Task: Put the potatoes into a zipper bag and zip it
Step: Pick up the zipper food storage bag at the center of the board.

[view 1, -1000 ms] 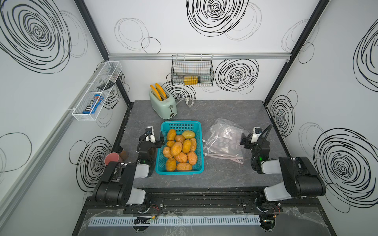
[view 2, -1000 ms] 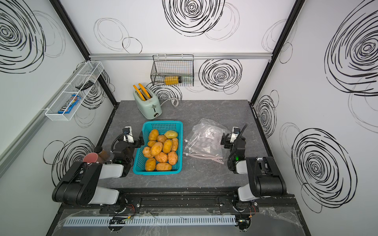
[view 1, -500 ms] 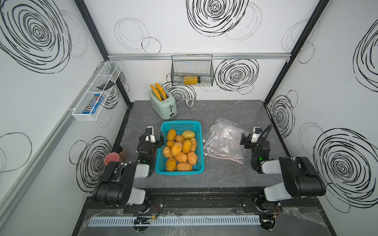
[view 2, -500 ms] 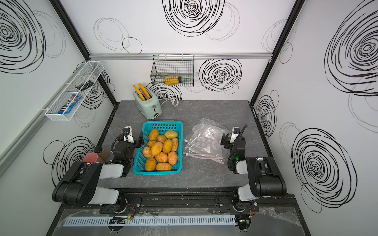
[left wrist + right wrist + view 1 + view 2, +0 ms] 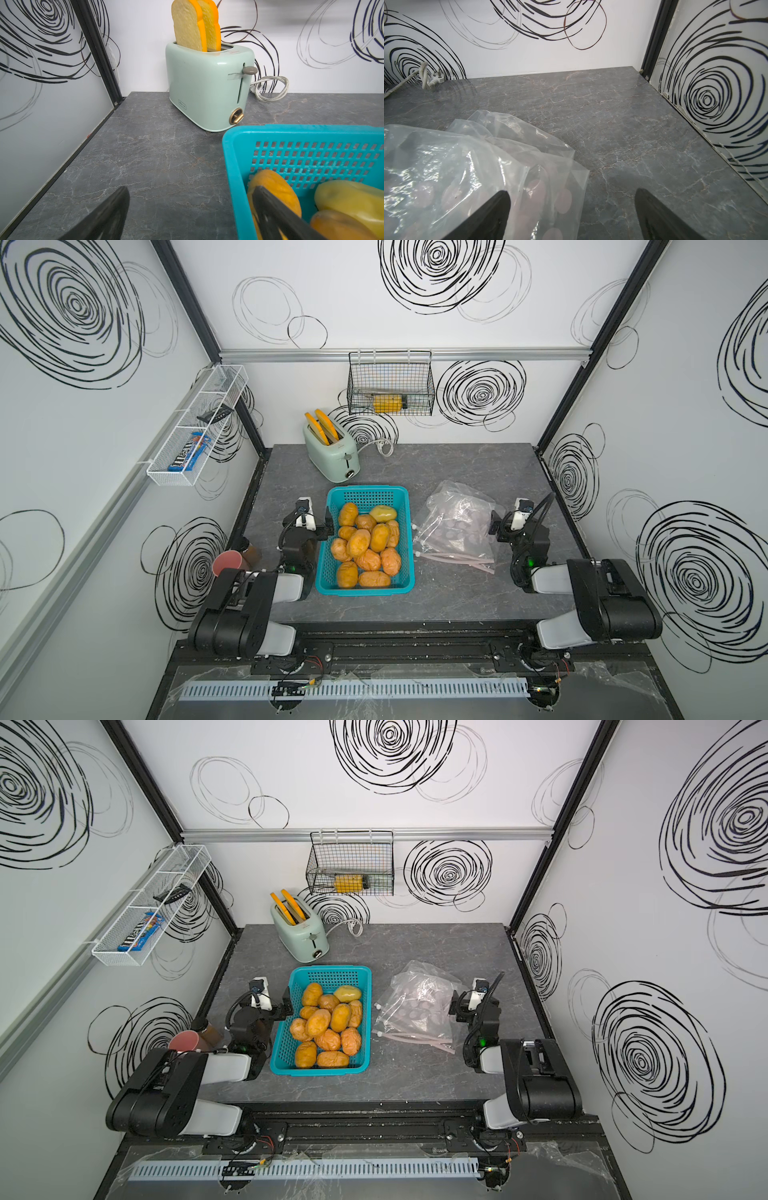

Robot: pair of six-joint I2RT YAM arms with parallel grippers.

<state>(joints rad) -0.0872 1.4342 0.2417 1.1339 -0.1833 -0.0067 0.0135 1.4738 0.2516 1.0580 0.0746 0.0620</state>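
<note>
potatoes [image 5: 365,545]: about a dozen, orange-brown, one paler yellow-green at the far end; all heaped in the teal basket [image 5: 365,492] at mid-table.
zipper bag [image 5: 457,522]: clear, crumpled, faint pink spots; lies on the grey table [image 5: 457,464] just right of the basket, not touching it; pink zip strips toward the near edge.
left gripper [image 5: 190,190]: jaws spread wide, nothing between them; one finger over bare tabletop, the other over the basket's rim above a potato. Contact: cannot tell.
right gripper [image 5: 572,192]: jaws spread wide, empty; one finger above the bag's edge, the other above bare table.
toaster [image 5: 332,452]: mint green, far left of the table, two toast slices [image 5: 322,429] upright in its slots.
</note>
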